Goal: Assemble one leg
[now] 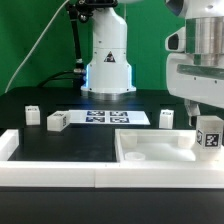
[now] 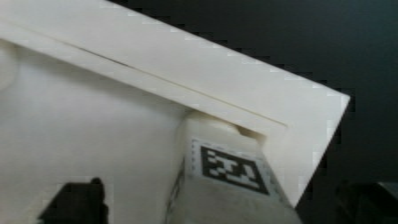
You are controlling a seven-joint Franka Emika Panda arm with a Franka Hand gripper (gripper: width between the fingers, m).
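Although the leg [image 1: 209,136] stands upright at the corner of the large white tray-shaped piece [image 1: 150,160] on the exterior view's right, whether it is fully seated there cannot be told. Its black-and-white tag faces the exterior camera, and in the wrist view the same tag shows on the leg [image 2: 231,170] rising beside the tray-shaped piece's raised rim [image 2: 160,75]. The gripper [image 1: 203,112] hangs directly above the leg; by the readings its jaws are spread wide, as the wrist view shows by the gap between the fingers, and nothing appears clamped between them. A dark finger [image 2: 75,200] shows at either edge of the wrist view, apart from the leg.

Judging from this, the leg has been brought to its corner and let go, so the placing looks done; any tightening or checking of the fit may be what is left.

Further out, three more legs stand loose on the black table [image 1: 60,140]: one [image 1: 31,116] toward the exterior view's left, one [image 1: 56,121] just beside the marker board [image 1: 112,118], and one [image 1: 166,119] past the board's other end. A low white wall [image 1: 50,176] runs along the table's near edge, and the arm's white base [image 1: 108,60] stands behind the marker board.
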